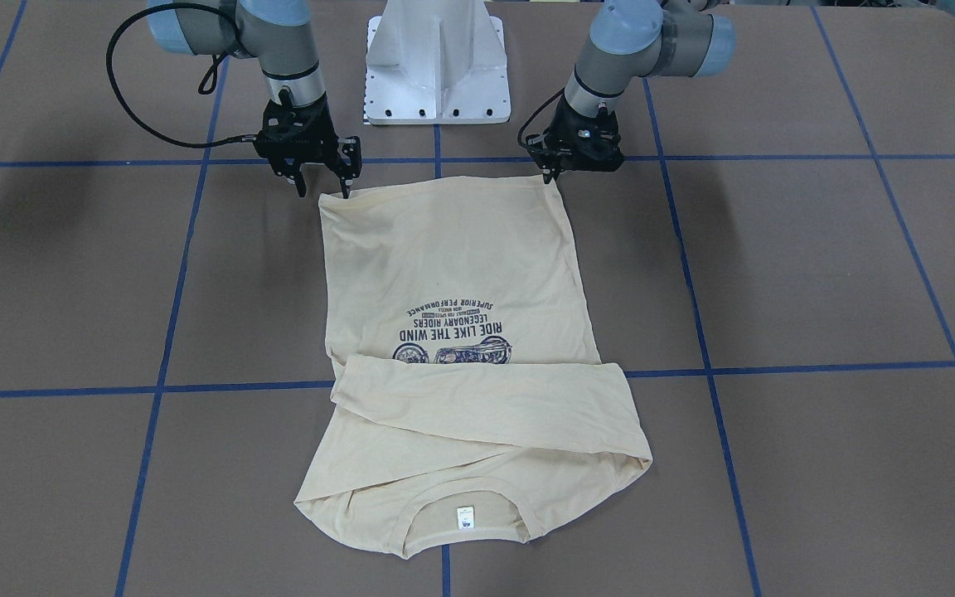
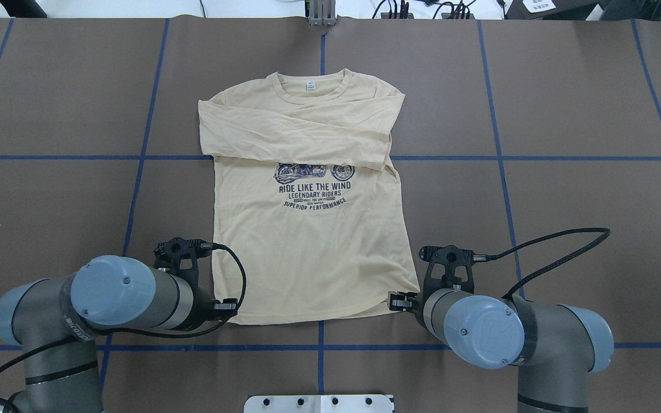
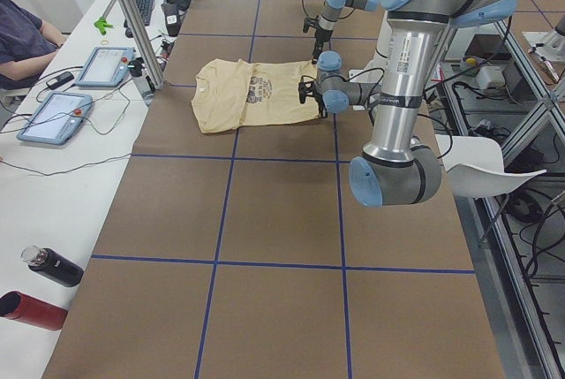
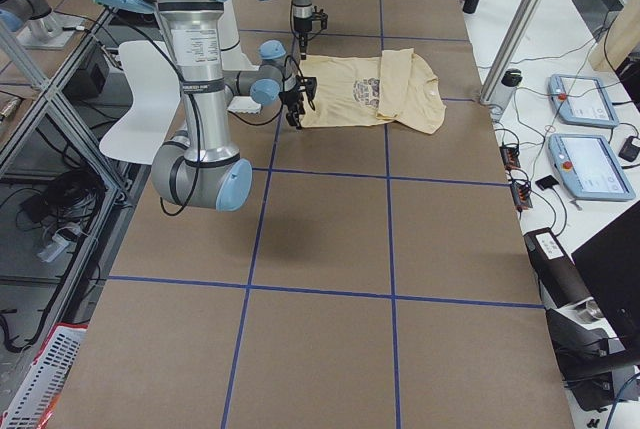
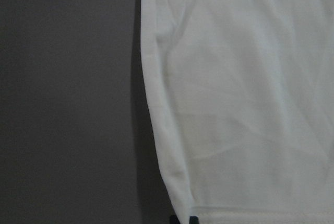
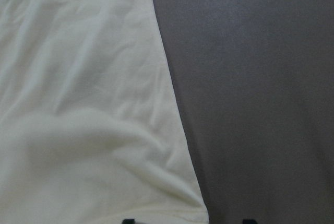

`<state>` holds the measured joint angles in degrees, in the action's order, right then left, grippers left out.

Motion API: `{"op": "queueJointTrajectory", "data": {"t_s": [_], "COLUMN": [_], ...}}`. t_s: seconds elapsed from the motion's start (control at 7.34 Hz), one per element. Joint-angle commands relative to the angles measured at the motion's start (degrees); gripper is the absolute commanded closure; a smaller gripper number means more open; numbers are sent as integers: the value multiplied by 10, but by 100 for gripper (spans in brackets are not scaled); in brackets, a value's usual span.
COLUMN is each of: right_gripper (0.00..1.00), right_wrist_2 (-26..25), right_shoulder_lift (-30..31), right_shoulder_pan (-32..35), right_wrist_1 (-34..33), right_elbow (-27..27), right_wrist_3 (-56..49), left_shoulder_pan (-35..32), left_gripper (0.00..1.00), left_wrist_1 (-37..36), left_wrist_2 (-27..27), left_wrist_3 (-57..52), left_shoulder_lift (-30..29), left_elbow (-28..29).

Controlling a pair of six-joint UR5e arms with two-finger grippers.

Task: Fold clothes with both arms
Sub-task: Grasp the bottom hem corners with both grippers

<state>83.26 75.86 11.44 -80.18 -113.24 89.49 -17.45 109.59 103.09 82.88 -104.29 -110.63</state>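
T-shirt (image 2: 313, 252) lies flat, print up, just beyond the pedestal base (image 2: 319, 403), hem toward it. Sleeves are folded across the chest; the body fold looks still to come. Right gripper (image 1: 324, 191), fingers apart, straddles one base-side hem corner. Left gripper (image 1: 551, 174) sits at the other, grip unclear.

Cream T-shirt (image 2: 307, 252) with navy motorcycle print (image 2: 314, 188) and white neck label (image 2: 310, 86); brown counter (image 2: 594, 86) under it gridded with blue tape (image 2: 497, 158); left pincer (image 1: 549, 176) and right pincer (image 1: 324, 191) beside it black.
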Motion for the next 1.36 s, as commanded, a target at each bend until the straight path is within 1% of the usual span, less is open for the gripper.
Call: {"op": "queueJointTrajectory", "data": {"t_s": [0.0, 0.14, 0.41, 0.95, 1.23], "right_gripper": [40, 45, 48, 47, 45], "right_wrist_2": [-10, -14, -18, -18, -18], "right_shoulder_lift": [-10, -12, -20, -20, -19], "right_shoulder_pan": [-1, -1, 1, 4, 9], "right_wrist_1": [-4, -5, -7, -15, -15], "right_elbow": [7, 10, 13, 6, 10], "right_wrist_3": [55, 72, 78, 82, 82], "left_shoulder_pan": [0, 0, 0, 0, 0], "left_gripper": [100, 100, 100, 100, 100], "left_wrist_1": [0, 0, 0, 0, 0], "left_wrist_2": [1, 1, 1, 0, 1], "left_wrist_3": [0, 0, 1, 1, 1], "left_shoulder_lift": [1, 1, 1, 1, 1], "left_elbow": [-5, -6, -6, -6, -6]}}
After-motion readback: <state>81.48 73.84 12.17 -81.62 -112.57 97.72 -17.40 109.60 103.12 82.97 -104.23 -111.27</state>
